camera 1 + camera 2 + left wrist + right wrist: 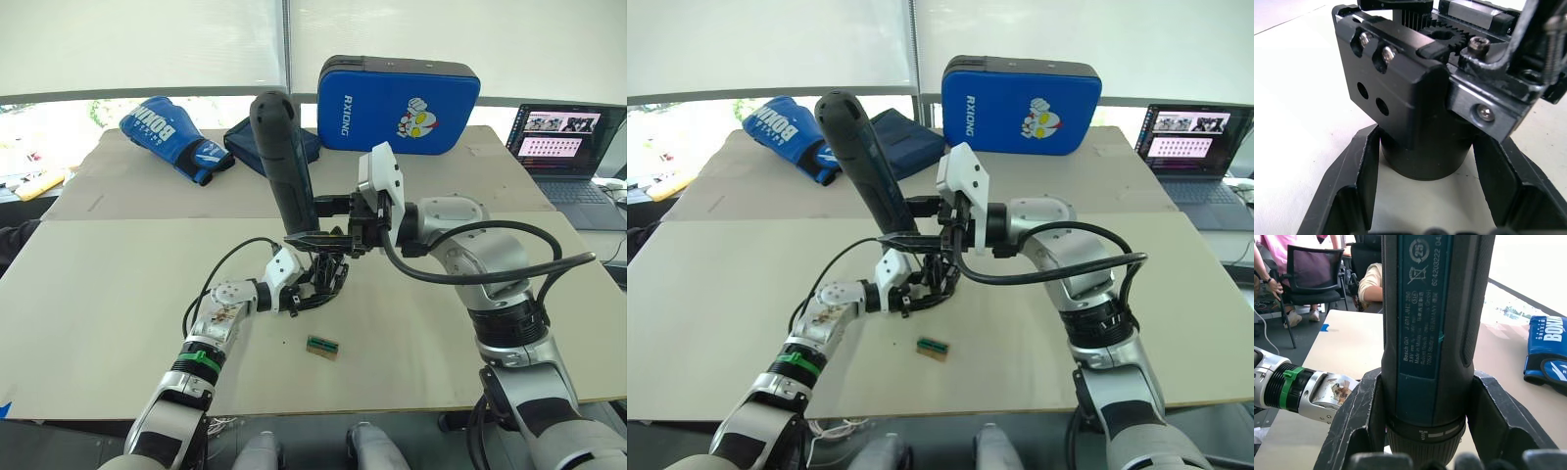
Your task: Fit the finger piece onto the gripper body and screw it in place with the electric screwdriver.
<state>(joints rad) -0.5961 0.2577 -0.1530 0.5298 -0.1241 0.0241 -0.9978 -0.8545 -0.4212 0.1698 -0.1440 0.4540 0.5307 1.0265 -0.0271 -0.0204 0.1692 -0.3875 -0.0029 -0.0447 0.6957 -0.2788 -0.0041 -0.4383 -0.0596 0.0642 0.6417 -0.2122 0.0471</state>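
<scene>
Left gripper point(312, 286): fingers squeezing the gripper body point(1420, 107), round black base.
Right gripper point(328, 223): fingers hugging the electric screwdriver point(284, 162), smooth dark tube, standing toward 12 o'clock.

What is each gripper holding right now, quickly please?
Left gripper: closed on the gripper body.
Right gripper: closed on the electric screwdriver.

Both arms are showing silver-grey jointed shells with black bands at the joints. The left arm point(201, 357) is wearing a green ring near its wrist, and the right arm point(490, 284) is trailing thick black cables looping beside it. White housings are capping both wrists, ending in black fingers.
</scene>
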